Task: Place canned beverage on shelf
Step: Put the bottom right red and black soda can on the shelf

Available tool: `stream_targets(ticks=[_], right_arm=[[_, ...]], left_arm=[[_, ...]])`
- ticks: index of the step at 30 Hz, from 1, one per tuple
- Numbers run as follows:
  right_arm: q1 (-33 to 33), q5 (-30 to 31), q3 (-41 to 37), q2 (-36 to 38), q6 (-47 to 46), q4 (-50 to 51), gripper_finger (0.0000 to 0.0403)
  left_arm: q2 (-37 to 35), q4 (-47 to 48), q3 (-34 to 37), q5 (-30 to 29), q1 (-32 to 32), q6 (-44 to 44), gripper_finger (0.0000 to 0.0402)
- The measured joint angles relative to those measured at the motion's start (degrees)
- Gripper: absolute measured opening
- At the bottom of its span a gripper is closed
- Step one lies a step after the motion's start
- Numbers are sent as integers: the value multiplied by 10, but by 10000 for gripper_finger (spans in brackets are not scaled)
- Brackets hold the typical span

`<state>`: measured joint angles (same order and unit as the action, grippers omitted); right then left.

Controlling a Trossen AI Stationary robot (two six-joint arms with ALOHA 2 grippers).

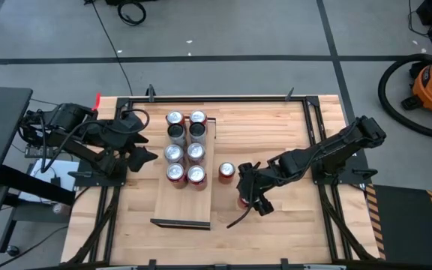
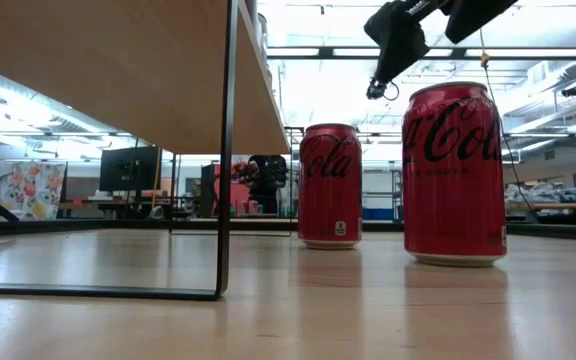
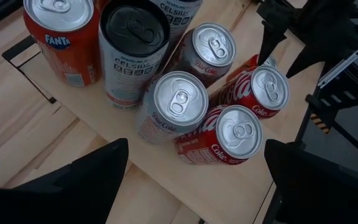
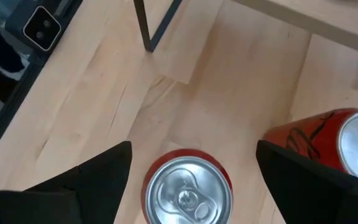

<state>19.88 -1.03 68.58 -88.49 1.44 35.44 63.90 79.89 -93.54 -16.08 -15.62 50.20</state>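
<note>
Nearest the table-level camera, a red Coca-Cola can (image 2: 455,175) stands upright on the planked wooden tabletop (image 1: 276,225), directly beneath the right gripper (image 1: 250,192), whose spread fingers flank it without touching. A second red cola can (image 1: 226,172) stands upright just beside the pale wooden shelf (image 1: 183,206) with dark end lips. Eight cans (image 1: 185,147) crowd the shelf's far half in two rows. Over the shelf's left edge, the left gripper (image 1: 142,141) hovers, fingers parted and holding nothing.

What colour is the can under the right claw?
Red with a silver top, a Coca-Cola can; clearest in the low view.
</note>
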Motion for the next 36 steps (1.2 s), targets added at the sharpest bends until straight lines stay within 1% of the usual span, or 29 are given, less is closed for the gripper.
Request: stream_targets(ticks=[11,18,25,36], right_arm=[[0,-1,0,2,-6,20,355],[-5,-1,0,2,-40,21,355],[-5,-6,0,2,-31,20,355],[-6,0,-1,4,1,19,398]], left_arm=[[0,-9,0,0,0,0,389],[0,-9,0,0,0,0,389],[0,-9,0,-1,0,0,389],[3,-8,1,-1,0,12,389]])
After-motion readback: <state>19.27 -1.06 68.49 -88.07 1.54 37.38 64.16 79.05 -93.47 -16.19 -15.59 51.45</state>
